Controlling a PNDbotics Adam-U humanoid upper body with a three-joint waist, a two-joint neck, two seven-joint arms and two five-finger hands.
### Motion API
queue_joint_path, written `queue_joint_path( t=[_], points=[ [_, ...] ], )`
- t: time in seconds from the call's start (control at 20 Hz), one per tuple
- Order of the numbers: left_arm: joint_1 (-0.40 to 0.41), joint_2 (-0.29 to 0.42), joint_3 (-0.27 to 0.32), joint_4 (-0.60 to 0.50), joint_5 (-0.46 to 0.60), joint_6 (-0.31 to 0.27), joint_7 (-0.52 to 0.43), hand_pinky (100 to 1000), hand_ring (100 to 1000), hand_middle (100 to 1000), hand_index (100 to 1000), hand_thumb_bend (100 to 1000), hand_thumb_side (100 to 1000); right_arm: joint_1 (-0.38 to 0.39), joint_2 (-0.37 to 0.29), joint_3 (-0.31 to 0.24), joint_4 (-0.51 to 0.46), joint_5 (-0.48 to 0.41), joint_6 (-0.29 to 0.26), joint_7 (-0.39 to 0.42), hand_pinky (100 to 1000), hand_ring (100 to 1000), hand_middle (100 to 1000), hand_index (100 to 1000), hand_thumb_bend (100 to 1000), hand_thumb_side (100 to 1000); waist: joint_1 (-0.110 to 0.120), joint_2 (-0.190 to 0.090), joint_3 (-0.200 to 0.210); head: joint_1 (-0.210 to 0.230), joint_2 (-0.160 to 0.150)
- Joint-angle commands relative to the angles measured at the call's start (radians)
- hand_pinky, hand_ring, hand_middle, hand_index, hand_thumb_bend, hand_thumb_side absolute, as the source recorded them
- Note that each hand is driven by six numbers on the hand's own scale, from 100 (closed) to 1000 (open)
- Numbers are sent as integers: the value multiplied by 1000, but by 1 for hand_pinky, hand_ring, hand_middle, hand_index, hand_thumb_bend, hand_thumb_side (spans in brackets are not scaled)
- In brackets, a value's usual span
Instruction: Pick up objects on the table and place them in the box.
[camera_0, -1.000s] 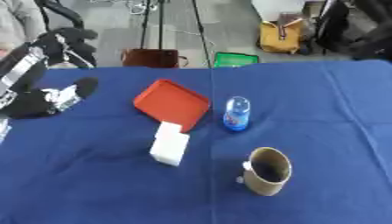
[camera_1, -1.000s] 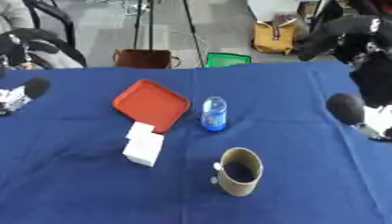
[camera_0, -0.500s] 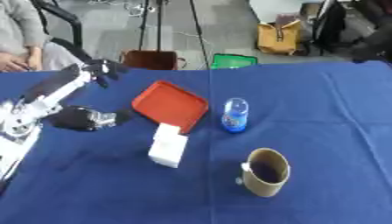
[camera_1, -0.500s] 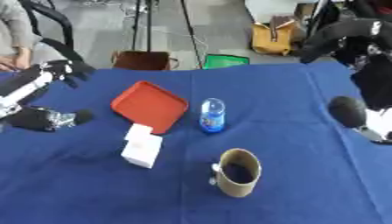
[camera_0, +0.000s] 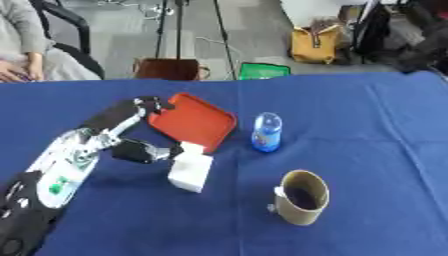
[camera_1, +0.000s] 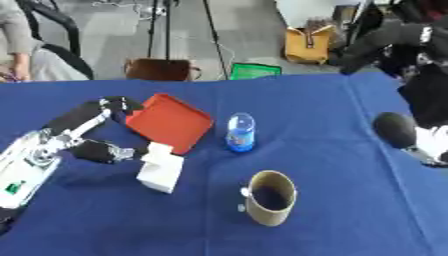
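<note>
A white block (camera_0: 192, 171) lies on the blue tabletop (camera_0: 350, 115), left of centre, with its long axis running from near-left to far-right and its far end touching the near edge of a red tray (camera_0: 194, 120). The tray sits tilted like a diamond, one corner pointing far. Right of the tray a small clear bottle with a blue label (camera_0: 267, 132) stands upright, and nearer still a tan cup (camera_0: 301, 197) stands upright with its dark mouth facing up and a small handle on its left.

The left hand (camera_0: 140, 151) reaches in from the near left; its thumb and fingers are spread apart, one part by the tray's left corner and the other just beside the white block's left side, holding nothing. Half a second ago it was farther left, well apart from the block. The right hand (camera_1: 398, 131) shows at the right edge of the right eye view; it is open.
</note>
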Motion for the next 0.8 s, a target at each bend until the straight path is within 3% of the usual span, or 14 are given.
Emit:
queue_joint_path(
  t=[0.05,0.5,0.55,0.6,0.65,0.8],
  points=[
    [-22,-13,-13,29,-7,-21,39,659,770,795,891,601,652,-15,-10,-2,-18,-5,-4,4,775,648,693,792,580,391,-2,-16,0,-2,1],
    [-13,-42,-35,60,-9,-56,51,644,751,770,863,597,634,-14,-9,-2,-18,-5,-4,6,775,648,693,792,579,393,-2,-14,-1,-2,3],
    [-11,-44,-38,61,-1,-63,50,643,752,774,865,506,663,-14,-9,-2,-18,-5,-4,6,775,648,693,792,577,395,-2,-13,-1,-2,3],
    [-7,-44,-39,59,13,-70,47,643,752,774,865,506,663,-14,-9,-3,-18,-4,-4,5,775,648,693,792,577,395,-2,-13,-2,-2,3],
    [-5,-44,-36,55,30,-70,47,624,743,769,861,369,661,-14,-10,-3,-17,-4,-4,4,775,648,693,792,574,398,-2,-13,-2,-2,2],
    [1,-42,-21,35,98,-38,74,613,740,769,859,345,656,-13,-9,-3,-17,-5,-4,4,775,648,693,792,576,398,-1,-15,-1,-3,1]
  ],
)
